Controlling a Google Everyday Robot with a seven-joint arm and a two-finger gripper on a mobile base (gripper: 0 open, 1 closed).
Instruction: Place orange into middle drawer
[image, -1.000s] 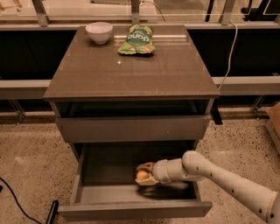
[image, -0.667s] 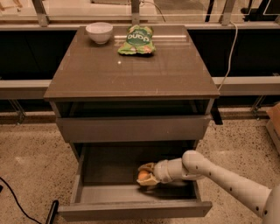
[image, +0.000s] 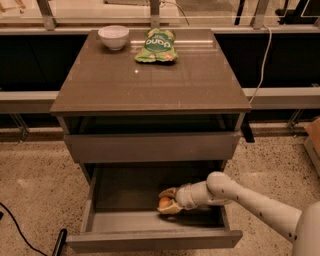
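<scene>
Arm (image: 250, 197) enters from the lower right corner, where the picture's edge cuts it off, so its base is out of sight. Nearest the camera is the plain front of the middle drawer (image: 150, 241), which is pulled well out of the cabinet with its inside open from above. The arm crosses the drawer's right wall and ends at the gripper (image: 169, 201), low inside the drawer, right of centre and closer to the front than the back.

The gripper's fingers (image: 170, 192) are opening around the orange (image: 164, 203), one on the far side and one on the near side, so only a small patch of the fruit shows between them. Whether the orange touches the drawer floor cannot be told (shadow fills the space under it). To the left, the drawer floor is bare up to the left wall. The drawer's back is dark under the top drawer (image: 150, 147), which overhangs it and looks slightly open.

Above that is the tabletop (image: 150, 85). At its far edge a white bowl (image: 113, 36) stands on the left, and a green snack bag (image: 156, 46) lies near it on the right, apart from it.
</scene>
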